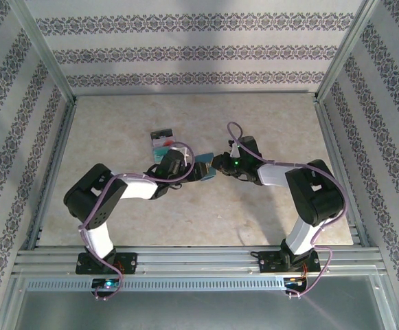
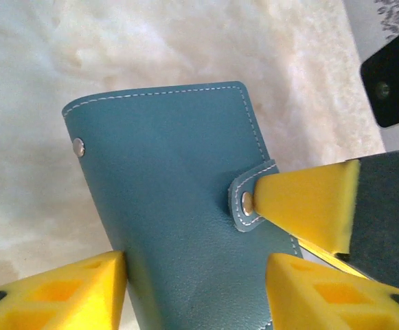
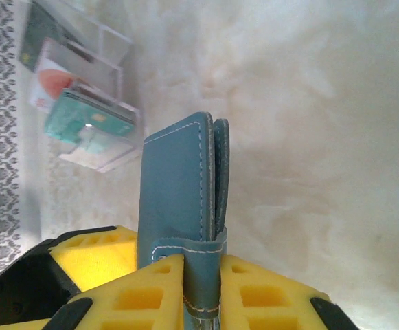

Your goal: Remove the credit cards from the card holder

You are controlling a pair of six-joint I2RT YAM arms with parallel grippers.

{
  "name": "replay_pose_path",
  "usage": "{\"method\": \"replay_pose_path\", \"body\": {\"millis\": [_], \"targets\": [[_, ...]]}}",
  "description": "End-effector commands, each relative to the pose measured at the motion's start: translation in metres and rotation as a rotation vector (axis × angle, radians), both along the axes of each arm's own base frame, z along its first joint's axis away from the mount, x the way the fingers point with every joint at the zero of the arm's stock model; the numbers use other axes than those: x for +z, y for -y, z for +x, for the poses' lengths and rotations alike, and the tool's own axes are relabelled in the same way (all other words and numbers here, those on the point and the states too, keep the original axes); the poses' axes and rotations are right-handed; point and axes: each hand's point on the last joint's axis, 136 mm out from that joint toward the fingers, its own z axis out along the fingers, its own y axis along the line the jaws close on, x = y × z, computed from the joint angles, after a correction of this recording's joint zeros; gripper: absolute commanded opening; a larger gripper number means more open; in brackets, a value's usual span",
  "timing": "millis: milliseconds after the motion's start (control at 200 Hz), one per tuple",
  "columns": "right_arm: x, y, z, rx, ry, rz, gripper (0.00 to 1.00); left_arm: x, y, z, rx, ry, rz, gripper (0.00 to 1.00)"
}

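Both arms fold inward to meet. The right claw (image 3: 202,269) clamps the card holder (image 2: 172,172) by its clasp tab (image 2: 251,199); the left claw (image 2: 196,278) straddles its body, grip unclear. The right wrist view adds credit cards (image 3: 82,113), up-left of that claw.

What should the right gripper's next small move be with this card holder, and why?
Probably pull the clasp tab away from the cover to pop the snap. The card holder is folded closed, the right gripper pinches that tab, and the left gripper flanks its body.
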Motion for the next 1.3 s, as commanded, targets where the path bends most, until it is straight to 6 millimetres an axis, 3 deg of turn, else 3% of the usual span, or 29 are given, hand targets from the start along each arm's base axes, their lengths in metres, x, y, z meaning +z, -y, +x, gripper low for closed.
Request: {"method": "replay_pose_path", "body": {"millis": [0,205,355,545,695,864,1144,1209,1294], "targets": [[0.028,-0.003,-0.002,0.021,0.06,0.062,0.06,0.036,-0.008,0.004,-0.007,0.069,-0.037,0.61],[0.061,0.005,-0.006,0.015,0.132,0.097,0.02,0.07,-0.033,0.005,0.006,0.097,-0.077,0.71],[0.086,0.012,-0.009,0.004,0.186,0.122,0.02,0.097,-0.04,0.001,-0.033,0.126,-0.139,0.72],[0.115,0.018,-0.015,-0.014,0.244,0.15,0.02,0.108,-0.031,-0.009,-0.111,0.112,-0.212,0.71],[0.131,0.017,-0.02,-0.021,0.27,0.179,0.03,0.123,-0.011,-0.016,-0.201,0.141,-0.319,0.66],[0.143,0.013,-0.023,-0.015,0.288,0.201,0.04,0.133,0.01,-0.023,-0.294,0.171,-0.356,0.65],[0.14,0.004,-0.028,0.002,0.275,0.206,0.07,0.139,0.021,-0.017,-0.32,0.187,-0.423,0.52],[0.139,0.002,-0.029,0.006,0.271,0.205,0.11,0.14,0.023,-0.016,-0.33,0.186,-0.429,0.44],[0.137,0.002,-0.029,0.004,0.267,0.199,0.23,0.141,0.025,-0.017,-0.34,0.188,-0.431,0.37]]}}
